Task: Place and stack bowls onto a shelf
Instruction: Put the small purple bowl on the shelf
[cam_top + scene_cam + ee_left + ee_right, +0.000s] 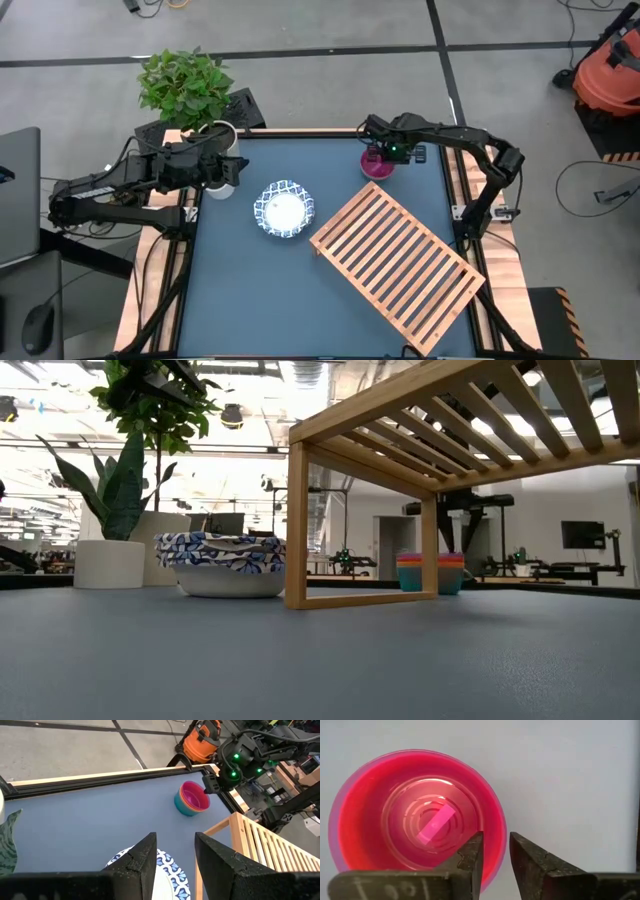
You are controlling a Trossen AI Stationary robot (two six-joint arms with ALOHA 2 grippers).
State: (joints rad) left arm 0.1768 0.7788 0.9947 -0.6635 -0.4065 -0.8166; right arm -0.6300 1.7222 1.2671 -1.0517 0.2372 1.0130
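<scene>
Running diagonally across the table, shelf (397, 265) stands upright.

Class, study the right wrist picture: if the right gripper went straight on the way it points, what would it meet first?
Most likely the rim of the magenta bowl: the right gripper points down with one finger inside the rim, one outside, jaws apart.

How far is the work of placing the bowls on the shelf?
Nothing is on the wooden slatted shelf yet. The right gripper has its fingers astride the rim of the magenta bowl, topmost of the small stacked bowls. The blue-patterned white bowl waits on the table; the left gripper hovers over it.
</scene>
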